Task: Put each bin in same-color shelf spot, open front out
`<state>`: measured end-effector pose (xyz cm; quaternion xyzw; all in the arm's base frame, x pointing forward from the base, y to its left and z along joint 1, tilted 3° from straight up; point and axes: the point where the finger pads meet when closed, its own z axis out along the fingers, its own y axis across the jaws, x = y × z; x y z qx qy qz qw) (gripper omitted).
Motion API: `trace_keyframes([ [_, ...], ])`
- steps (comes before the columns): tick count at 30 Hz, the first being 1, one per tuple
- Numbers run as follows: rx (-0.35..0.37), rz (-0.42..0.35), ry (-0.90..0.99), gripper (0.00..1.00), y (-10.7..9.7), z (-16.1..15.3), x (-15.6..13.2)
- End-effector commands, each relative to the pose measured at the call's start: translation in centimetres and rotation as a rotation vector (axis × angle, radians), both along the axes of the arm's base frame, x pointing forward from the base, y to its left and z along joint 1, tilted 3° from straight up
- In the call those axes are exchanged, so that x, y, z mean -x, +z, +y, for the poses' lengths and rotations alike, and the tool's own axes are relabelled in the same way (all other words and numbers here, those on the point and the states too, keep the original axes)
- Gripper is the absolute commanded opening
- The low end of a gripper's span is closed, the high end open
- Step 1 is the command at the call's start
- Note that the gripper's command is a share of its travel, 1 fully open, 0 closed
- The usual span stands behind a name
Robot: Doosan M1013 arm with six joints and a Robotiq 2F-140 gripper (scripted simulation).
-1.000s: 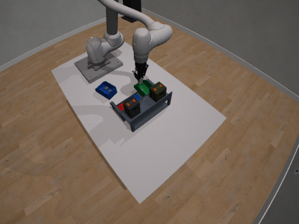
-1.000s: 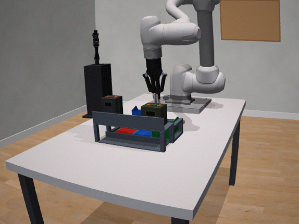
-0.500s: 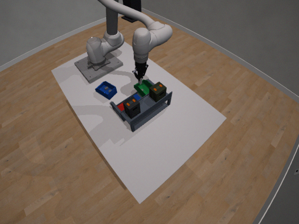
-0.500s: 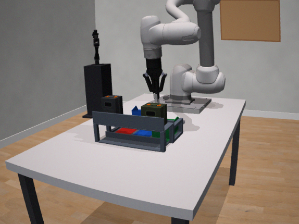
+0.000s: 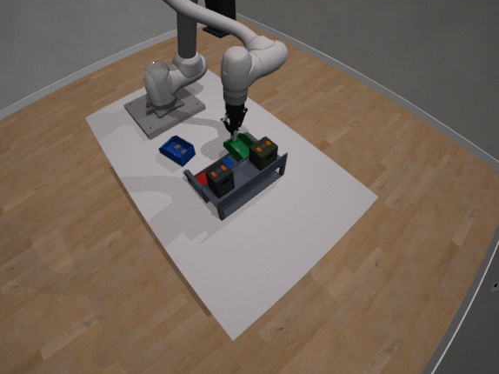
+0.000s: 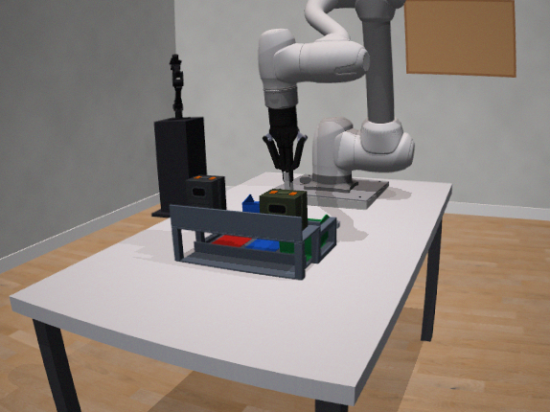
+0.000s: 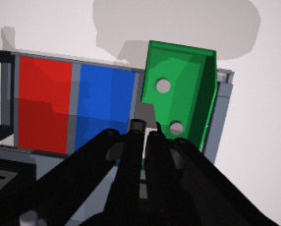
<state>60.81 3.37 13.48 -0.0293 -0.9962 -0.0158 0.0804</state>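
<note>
A big flat white table [image 5: 261, 257] [image 6: 216, 316] [image 7: 255, 123] holds a long grey shelf [image 5: 248, 187] [image 6: 235, 221] [image 7: 214, 147]. The black robot gripper [image 5: 234, 136] [image 6: 287, 186] [image 7: 143, 114] has its fingers together, by the open green plastic bin [image 5: 240, 144] [image 6: 293, 246] [image 7: 189, 64], partly in the shelf (it pokes out). The open blue bin [image 5: 186, 156] [image 6: 250, 206] sits outside. Small grey round parts [image 7: 163, 85] lie inside the green one.

White table [image 5: 278, 252] [image 6: 201, 316] [image 7: 255, 157] under shelf [image 5: 248, 189] [image 6: 235, 221] [image 7: 222, 115] and blue bin [image 5: 184, 158] [image 6: 250, 206].
</note>
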Motion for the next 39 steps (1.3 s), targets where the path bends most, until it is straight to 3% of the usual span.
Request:
trace_keyframes([
  [1,0.0,0.0,0.0,0.1,0.0,0.0,0.0],
  [20,0.005,-0.001,-0.03,0.1,0.0,0.1,0.2],
  [26,0.031,-0.008,-0.189,0.1,-0.1,0.8,1.4],
  [39,0.105,-0.03,-0.748,0.1,-0.5,3.0,5.8],
])
